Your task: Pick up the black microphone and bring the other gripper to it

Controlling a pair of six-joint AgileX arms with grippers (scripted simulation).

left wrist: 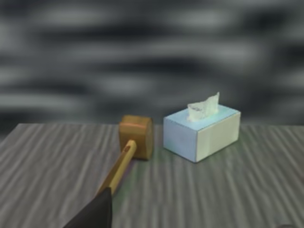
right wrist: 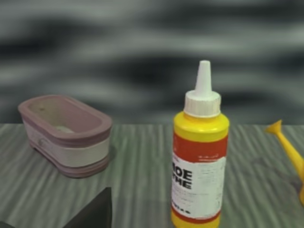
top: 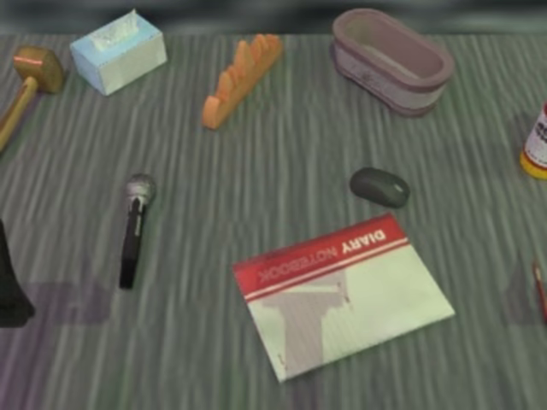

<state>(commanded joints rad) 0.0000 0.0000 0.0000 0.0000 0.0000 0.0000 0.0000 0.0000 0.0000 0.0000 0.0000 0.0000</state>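
The black microphone lies flat on the left part of the table, its silver mesh head pointing to the far side. My left gripper is a black shape at the left edge, well apart from the handle's near end. One dark finger shows in the left wrist view, open, with bare table beside it. The other gripper, on my right arm, is out of the top view. Its wrist view shows one dark finger, open, holding nothing. Neither wrist view shows the microphone.
A wooden mallet, a tissue box, an orange rack and an oval pink tub line the far side. A dark grey mouse and a red-and-white notebook sit mid-table. A yellow glue bottle stands far right.
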